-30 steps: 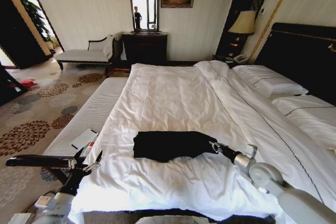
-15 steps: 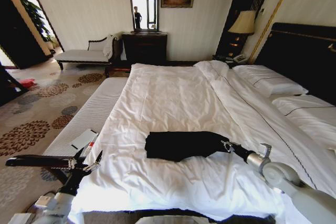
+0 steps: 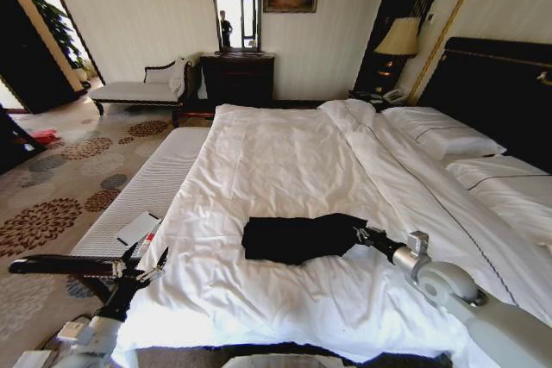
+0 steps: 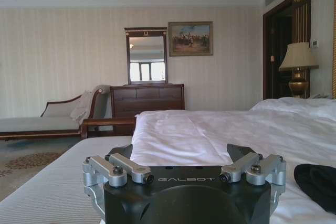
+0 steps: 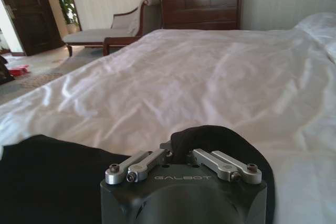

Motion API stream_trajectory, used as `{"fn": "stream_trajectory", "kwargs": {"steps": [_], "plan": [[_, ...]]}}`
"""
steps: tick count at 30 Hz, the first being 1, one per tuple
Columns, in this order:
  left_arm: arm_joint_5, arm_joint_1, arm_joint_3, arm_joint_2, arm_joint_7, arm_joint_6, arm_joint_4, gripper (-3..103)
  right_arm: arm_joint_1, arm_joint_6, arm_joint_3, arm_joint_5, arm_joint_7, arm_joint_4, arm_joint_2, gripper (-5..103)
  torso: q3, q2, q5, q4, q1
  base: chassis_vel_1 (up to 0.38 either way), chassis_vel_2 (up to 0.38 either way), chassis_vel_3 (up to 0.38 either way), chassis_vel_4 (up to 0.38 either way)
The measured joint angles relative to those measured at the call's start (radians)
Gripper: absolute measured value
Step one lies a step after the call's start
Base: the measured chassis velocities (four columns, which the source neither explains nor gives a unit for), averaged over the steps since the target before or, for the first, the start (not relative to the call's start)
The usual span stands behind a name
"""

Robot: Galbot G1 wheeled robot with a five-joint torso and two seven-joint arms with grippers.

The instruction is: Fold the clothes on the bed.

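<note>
Right wrist view shows the right gripper (image 5: 178, 153) with its jaws pinched shut on a fold of the black T-shirt (image 5: 47, 177). A bump of black cloth sits up between the silver fingers (image 5: 220, 163).

From the head view, the right gripper (image 3: 360, 233) holds the right end of the T-shirt (image 3: 297, 237). The shirt is bunched into a long dark lump and lies on the white duvet, with its right end lifted. It is on the near part of the bed (image 3: 285, 161), close to the foot end and far from the pillows (image 3: 440, 134).

The left gripper (image 3: 147, 266) hangs off the left side of the bed, over the end of a pale bench (image 3: 147, 187). Its jaws are spread wide and hold nothing. In the left wrist view the left gripper (image 4: 184, 171) points along the bed, and a bit of the black shirt (image 4: 317, 182) shows beside it.
</note>
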Motion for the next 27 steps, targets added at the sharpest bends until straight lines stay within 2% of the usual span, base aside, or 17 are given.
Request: {"fn": "stream_trajectory", "kwargs": {"steps": [9, 10, 12, 15, 17, 19, 27], "plan": [[0.000, 0.000, 0.000, 0.000, 0.000, 0.000, 0.000, 100, 0.098, -0.036, -0.110, 0.096, 0.018, 0.089, -0.032, 4, 0.000, 0.000, -0.0001, -0.0003, 0.000, 0.000, 0.000, 0.000, 0.000], [0.000, 0.000, 0.000, 0.000, 0.000, 0.000, 0.000, 100, 0.171, -0.044, -0.193, 0.114, 0.025, 0.092, -0.027, 4, 0.000, 0.000, -0.0001, -0.0004, 0.000, 0.000, 0.000, 0.000, 0.000], [0.000, 0.000, 0.000, 0.000, 0.000, 0.000, 0.000, 100, 0.195, -0.045, -0.219, 0.118, 0.028, 0.090, -0.023, 4, 0.000, 0.000, -0.0001, -0.0005, 0.000, 0.000, 0.000, 0.000, 0.000], [0.000, 0.000, 0.000, 0.000, 0.000, 0.000, 0.000, 100, 0.385, -0.057, -0.401, 0.137, 0.060, 0.054, 0.026, 4, 0.000, 0.000, 0.0002, 0.0003, 0.000, 0.000, 0.000, 0.000, 0.000], [0.000, 0.000, 0.000, 0.000, 0.000, 0.000, 0.000, 100, 0.407, -0.058, -0.423, 0.139, 0.064, 0.048, 0.035, 4, 0.000, 0.000, 0.0002, 0.0003, 0.000, 0.000, 0.000, 0.000, 0.000], [0.000, 0.000, 0.000, 0.000, 0.000, 0.000, 0.000, 100, 0.475, -0.059, -0.496, 0.138, 0.072, 0.025, 0.058, 4, 0.000, 0.000, 0.0000, 0.0000, 0.000, 0.000, 0.000, 0.000, 0.000], [0.000, 0.000, 0.000, 0.000, 0.000, 0.000, 0.000, 100, 0.513, -0.060, -0.567, 0.103, 0.076, -0.003, 0.102, 4, 0.000, 0.000, 0.0001, -0.0003, 0.000, 0.000, 0.000, 0.000, 0.000]]}}
